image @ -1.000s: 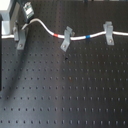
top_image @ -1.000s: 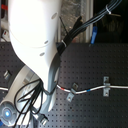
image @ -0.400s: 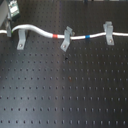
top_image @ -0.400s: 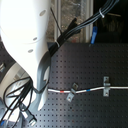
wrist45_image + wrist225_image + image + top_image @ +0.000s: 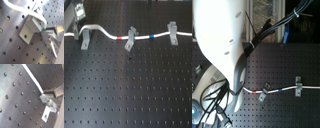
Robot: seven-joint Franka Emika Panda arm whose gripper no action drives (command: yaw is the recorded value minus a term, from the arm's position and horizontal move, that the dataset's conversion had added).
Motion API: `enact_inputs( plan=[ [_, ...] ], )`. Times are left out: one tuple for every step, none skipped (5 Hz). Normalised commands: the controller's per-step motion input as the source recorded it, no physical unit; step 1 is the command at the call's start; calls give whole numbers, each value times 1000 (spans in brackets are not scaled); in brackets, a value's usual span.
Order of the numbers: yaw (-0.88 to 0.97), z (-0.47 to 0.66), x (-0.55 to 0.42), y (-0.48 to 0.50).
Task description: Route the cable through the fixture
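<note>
In the first exterior view the white cable (image 5: 109, 34) runs along the far part of the board, with a red band (image 5: 120, 37) and a blue band (image 5: 152, 36). Near the first exterior view's left it arches over the forked top of the upright grey fixture (image 5: 85, 41). My gripper (image 5: 79, 11) is just left of that clip, closed on the cable. The first wrist view shows the fixture (image 5: 28, 30) with the cable (image 5: 15, 6) across its top. In the second exterior view the arm hides the fixture.
A slanted grey clip (image 5: 129, 40) and a squatter grey clip (image 5: 171, 31) also carry the cable further right. Both clips (image 5: 263, 96) (image 5: 297, 86) show in the second exterior view. The black perforated board (image 5: 129, 90) fills the near side.
My gripper has moved with the cable beside the fixture toward the first exterior view's top left. The cable moved left with it, arched over the fixture.
</note>
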Motion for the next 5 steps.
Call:
enact_inputs(
  plan=[
    [0,105,-17,-99],
    [120,1,-25,-146],
    [0,0,15,-3],
    [49,20,-46,-233],
    [14,-107,-39,-196]
  ],
)
